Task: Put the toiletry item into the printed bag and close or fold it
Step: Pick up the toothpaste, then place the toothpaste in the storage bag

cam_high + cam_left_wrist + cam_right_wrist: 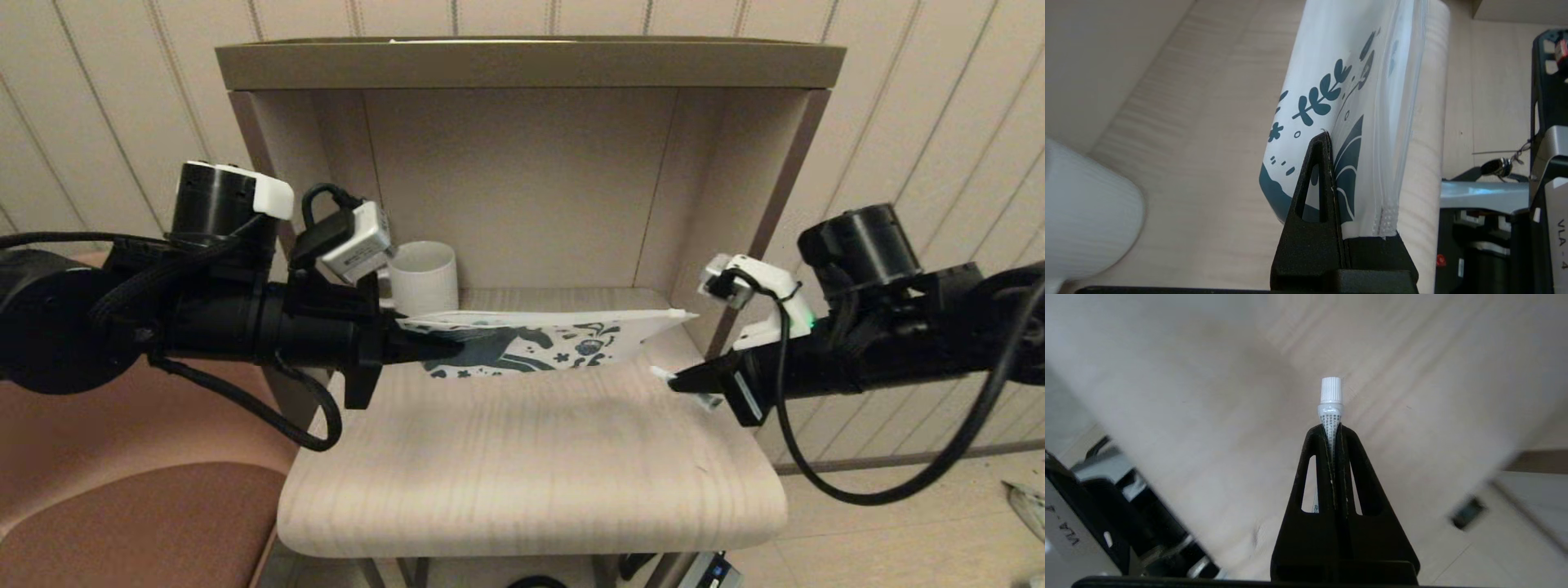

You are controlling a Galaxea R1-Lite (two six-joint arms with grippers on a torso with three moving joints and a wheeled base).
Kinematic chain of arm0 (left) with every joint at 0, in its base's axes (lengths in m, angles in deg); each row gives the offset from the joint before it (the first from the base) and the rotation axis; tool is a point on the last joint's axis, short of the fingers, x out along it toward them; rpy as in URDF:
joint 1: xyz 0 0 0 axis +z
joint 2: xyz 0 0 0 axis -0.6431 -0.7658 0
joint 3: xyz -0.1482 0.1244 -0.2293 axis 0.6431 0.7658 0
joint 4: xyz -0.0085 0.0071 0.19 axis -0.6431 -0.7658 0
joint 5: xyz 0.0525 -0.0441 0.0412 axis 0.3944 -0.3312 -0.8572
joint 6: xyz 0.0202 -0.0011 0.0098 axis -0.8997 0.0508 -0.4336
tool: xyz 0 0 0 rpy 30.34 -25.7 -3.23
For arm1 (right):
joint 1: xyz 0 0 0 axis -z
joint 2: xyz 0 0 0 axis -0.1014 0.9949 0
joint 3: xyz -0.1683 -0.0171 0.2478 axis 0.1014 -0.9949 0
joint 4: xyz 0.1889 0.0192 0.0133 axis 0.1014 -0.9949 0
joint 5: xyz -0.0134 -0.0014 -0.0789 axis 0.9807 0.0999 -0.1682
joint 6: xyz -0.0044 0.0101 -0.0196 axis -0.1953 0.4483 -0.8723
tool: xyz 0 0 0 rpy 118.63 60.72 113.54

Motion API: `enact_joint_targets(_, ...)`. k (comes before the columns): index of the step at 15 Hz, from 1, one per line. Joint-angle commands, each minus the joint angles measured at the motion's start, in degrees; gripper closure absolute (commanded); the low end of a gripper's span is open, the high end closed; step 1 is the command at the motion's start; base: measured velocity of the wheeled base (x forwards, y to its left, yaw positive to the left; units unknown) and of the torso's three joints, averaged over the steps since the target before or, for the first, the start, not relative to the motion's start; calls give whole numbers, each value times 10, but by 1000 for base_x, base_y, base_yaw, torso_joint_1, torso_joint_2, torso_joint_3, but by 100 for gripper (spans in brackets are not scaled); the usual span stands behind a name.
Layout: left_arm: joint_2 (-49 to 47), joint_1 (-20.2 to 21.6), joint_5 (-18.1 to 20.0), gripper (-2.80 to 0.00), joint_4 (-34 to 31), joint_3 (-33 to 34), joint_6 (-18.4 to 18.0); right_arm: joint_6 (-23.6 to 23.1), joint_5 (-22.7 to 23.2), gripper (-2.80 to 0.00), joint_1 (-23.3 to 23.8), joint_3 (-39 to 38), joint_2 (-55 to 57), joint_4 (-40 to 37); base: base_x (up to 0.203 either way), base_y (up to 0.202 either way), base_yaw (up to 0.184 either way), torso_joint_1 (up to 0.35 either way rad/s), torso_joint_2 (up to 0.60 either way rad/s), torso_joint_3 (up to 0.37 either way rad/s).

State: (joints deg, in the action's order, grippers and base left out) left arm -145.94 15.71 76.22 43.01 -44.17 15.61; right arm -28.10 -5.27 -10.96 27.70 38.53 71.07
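Bag (pixel 563 339): white, teal horse print, held off the table (pixel 522 474) at its left end by the left gripper (pixel 437 347), fingers clamped on it; the head view shows it stretching level toward the right with a white mug (pixel 423 278) behind, while the left wrist view alone shows the zip strip (pixel 1406 122) along one edge and the leaf print. Tube (pixel 1330 408): small, white, pinched between the closed fingers of the right gripper (pixel 682 382), just right of the bag's free end and apart from it. The right wrist view shows its ribbed cap (pixel 1331 390) beyond the fingertips; the head view shows a white tip and the other end below the fingers.
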Motion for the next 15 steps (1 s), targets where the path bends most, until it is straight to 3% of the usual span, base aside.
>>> enact_joint_targets(1,-14,-12,-11,0,11,2,-2,-1,1,0,6,0,-73,-3,0,0,0,0,0,0)
enact_joint_targets(4,-24,-28,-62,0,53,15,-2,2,3,0,10,29,-144,-40,0,0,0,0,0,0)
enact_joint_targets(6,-41,-45,-93,0,117,34,-1,20,6,0,-7,57,-173,-77,0,0,0,0,0,0)
enact_joint_targets(9,-57,-69,-145,0,202,67,-1,104,5,0,-67,91,-170,-84,0,0,0,0,0,0)
enact_joint_targets(15,-55,-71,-148,0,204,71,-1,202,4,0,-167,214,-51,-210,0,0,0,0,0,0)
